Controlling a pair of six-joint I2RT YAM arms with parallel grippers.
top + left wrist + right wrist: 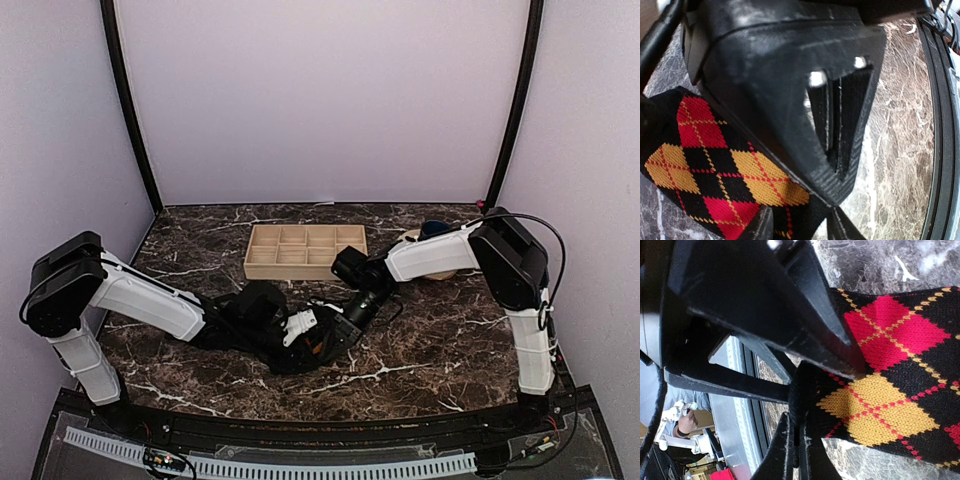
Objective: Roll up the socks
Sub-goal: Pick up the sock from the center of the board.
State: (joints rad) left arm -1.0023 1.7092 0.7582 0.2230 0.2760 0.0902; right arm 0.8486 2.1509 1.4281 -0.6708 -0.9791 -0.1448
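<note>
A black sock with red and yellow argyle diamonds (880, 410) lies on the dark marble table, front centre, where both arms meet. My right gripper (801, 440) is shut, pinching the sock's black edge between its fingers. In the left wrist view the same sock (705, 165) runs under the right gripper's black body (790, 75). My left gripper (800, 227) has its jaws apart, with the sock's black fabric between the two fingers. From above, the sock (298, 357) is a dark heap under both grippers. No other sock can be made out.
A wooden tray with several compartments (305, 250) stands behind the grippers. A tan and blue object (432, 232) sits behind the right arm. The table's black front rail (940, 150) runs close to the left gripper.
</note>
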